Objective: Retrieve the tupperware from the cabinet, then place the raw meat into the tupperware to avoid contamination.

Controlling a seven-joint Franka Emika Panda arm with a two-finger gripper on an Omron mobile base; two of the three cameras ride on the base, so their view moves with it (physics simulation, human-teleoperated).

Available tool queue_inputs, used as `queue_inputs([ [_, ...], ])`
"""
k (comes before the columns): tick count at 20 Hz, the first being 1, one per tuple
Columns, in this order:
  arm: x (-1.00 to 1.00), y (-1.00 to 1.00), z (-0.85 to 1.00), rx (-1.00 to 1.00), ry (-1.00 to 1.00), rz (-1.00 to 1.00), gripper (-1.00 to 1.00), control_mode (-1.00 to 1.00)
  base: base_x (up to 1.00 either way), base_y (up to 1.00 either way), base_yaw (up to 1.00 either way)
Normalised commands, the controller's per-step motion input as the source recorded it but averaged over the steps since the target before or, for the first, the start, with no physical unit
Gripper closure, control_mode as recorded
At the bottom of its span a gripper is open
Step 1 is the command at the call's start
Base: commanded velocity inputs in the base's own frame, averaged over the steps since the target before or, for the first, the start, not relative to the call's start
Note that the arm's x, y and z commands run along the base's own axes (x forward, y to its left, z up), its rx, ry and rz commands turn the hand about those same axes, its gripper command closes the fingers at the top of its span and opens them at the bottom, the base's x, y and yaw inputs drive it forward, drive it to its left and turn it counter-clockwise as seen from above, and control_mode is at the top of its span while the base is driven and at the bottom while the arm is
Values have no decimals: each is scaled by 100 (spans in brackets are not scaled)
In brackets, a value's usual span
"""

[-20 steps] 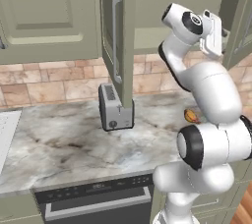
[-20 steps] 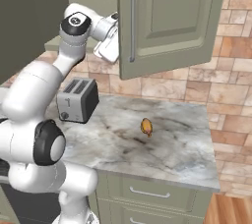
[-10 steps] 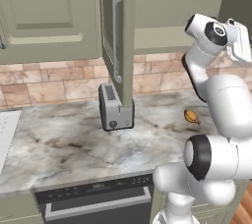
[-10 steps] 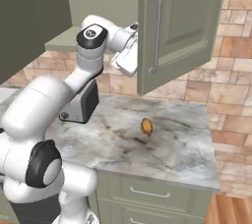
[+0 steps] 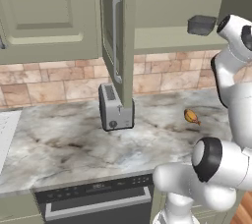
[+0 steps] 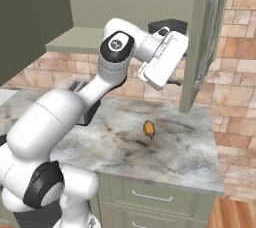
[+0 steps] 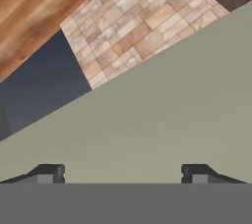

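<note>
The olive-green cabinet (image 5: 167,36) stands open. On its lower shelf sits the dark grey tupperware (image 5: 202,24), which the right base view shows just behind my hand as the tupperware (image 6: 167,24). The raw meat (image 5: 192,116), a small orange-brown drumstick, lies on the marble counter; it is the same raw meat (image 6: 149,129) below my hand. My gripper (image 6: 179,66) hovers in front of the shelf, facing the inner side of the open right door (image 6: 200,37). In the hand view the gripper (image 7: 122,175) is open with nothing between its fingertips (image 7: 47,174).
A silver toaster (image 5: 114,112) stands on the counter (image 5: 74,144) under the open left door (image 5: 115,36). Brick backsplash (image 5: 162,73) runs behind. The counter's right end (image 6: 210,172) drops to wooden floor. A dark oven front (image 5: 98,201) sits below the counter.
The arm swung to the right and the right door came wide open with it. The tupperware on the shelf is now uncovered. The hand is off the handle.
</note>
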Motion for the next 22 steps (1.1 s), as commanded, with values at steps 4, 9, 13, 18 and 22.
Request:
queue_inputs([
  [4, 14, -19, -3, 1, -1, 1, -100, -100, 0, 0, 0],
  [9, 7, 10, -1, 0, -1, -1, -100, -100, 0, 0, 0],
  [13, -1, 54, 0, -3, 0, -5, -100, -100, 0, 0, 0],
  [18, -1, 81, 0, -2, -4, -5, -100, -100, 0, 0, 0],
  [22, 15, 71, 0, 6, -15, 3, -100, -100, 0, 0, 0],
])
